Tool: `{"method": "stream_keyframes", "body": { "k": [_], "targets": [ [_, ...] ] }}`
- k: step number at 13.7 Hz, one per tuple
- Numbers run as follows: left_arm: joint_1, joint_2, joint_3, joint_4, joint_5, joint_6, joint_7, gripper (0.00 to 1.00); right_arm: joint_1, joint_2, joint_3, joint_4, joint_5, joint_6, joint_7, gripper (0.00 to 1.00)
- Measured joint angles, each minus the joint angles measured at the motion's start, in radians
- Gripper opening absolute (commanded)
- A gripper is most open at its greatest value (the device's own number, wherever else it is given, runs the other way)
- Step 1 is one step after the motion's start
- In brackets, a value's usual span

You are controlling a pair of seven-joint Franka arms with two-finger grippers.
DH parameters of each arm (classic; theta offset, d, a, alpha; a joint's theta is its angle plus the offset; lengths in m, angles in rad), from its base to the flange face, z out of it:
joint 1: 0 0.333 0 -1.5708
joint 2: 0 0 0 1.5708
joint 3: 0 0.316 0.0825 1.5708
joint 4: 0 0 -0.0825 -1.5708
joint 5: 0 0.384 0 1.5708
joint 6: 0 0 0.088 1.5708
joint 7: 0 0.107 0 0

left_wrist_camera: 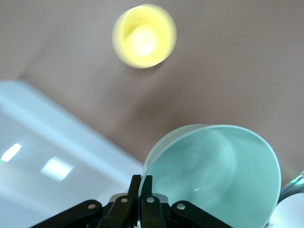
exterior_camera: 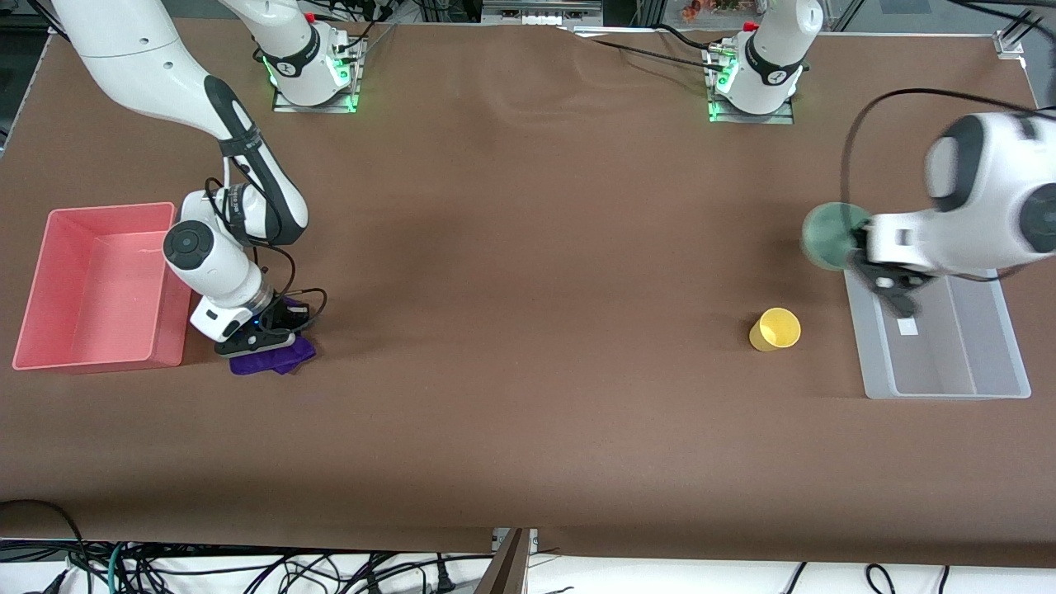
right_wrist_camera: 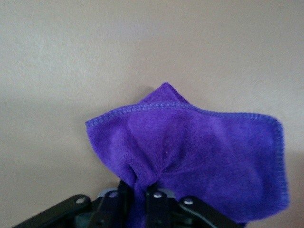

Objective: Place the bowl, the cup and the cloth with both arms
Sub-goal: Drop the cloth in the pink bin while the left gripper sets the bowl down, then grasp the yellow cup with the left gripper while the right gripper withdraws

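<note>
My left gripper (exterior_camera: 858, 252) is shut on the rim of the pale sea-green bowl (exterior_camera: 829, 237) and holds it tilted in the air over the edge of the clear tray (exterior_camera: 990, 388). In the left wrist view the bowl (left_wrist_camera: 223, 175) fills the lower right beside my pinched fingers (left_wrist_camera: 141, 187). The yellow cup (exterior_camera: 775, 329) stands on the table beside the tray; it also shows in the left wrist view (left_wrist_camera: 144, 36). My right gripper (exterior_camera: 262, 340) is closing on a fold of the purple-blue cloth (exterior_camera: 276, 356), low at the table. The cloth (right_wrist_camera: 204, 156) spreads out past my right gripper (right_wrist_camera: 140, 190).
A pink bin (exterior_camera: 49, 330) stands at the right arm's end of the table, right beside the right gripper and the cloth. The clear tray lies at the left arm's end. The brown table (exterior_camera: 528, 289) lies between them.
</note>
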Motion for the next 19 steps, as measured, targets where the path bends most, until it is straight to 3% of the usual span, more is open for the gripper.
{"method": "stream_keyframes", "body": {
  "k": [5,7,9,10,11,12,16,19],
  "targets": [
    [0.223,0.181,0.008,0.146,0.008,0.111,0.04,0.0,-0.02,-0.117,-0.048,0.276,-0.003,-0.596,-0.178,0.0],
    [0.269,0.286,0.007,0.171,0.007,0.183,0.04,0.0,-0.03,-0.148,-0.118,0.379,-0.003,-0.819,-0.318,0.0],
    [0.289,0.366,0.006,0.183,0.007,0.248,0.04,0.0,-0.037,-0.151,-0.207,0.443,-0.003,-0.939,-0.453,0.0],
    [0.294,0.394,0.006,0.187,0.007,0.275,0.04,0.09,-0.04,-0.15,-0.25,0.457,-0.003,-0.962,-0.517,0.0],
    [0.298,0.413,0.006,0.19,0.006,0.287,0.04,0.64,-0.043,-0.149,-0.288,0.461,-0.003,-0.969,-0.572,0.0],
    [0.299,0.425,0.006,0.193,0.006,0.291,0.039,1.0,-0.047,-0.147,-0.318,0.461,-0.003,-0.971,-0.614,0.0],
    [0.299,0.408,-0.006,0.226,0.006,0.278,0.04,1.0,-0.081,-0.139,-0.354,0.461,-0.003,-0.973,-0.702,0.0],
    [0.298,0.324,-0.072,0.253,0.004,0.179,0.0,1.0,-0.089,-0.113,-0.355,0.458,-0.001,-0.965,-0.705,0.0]
  ]
}}
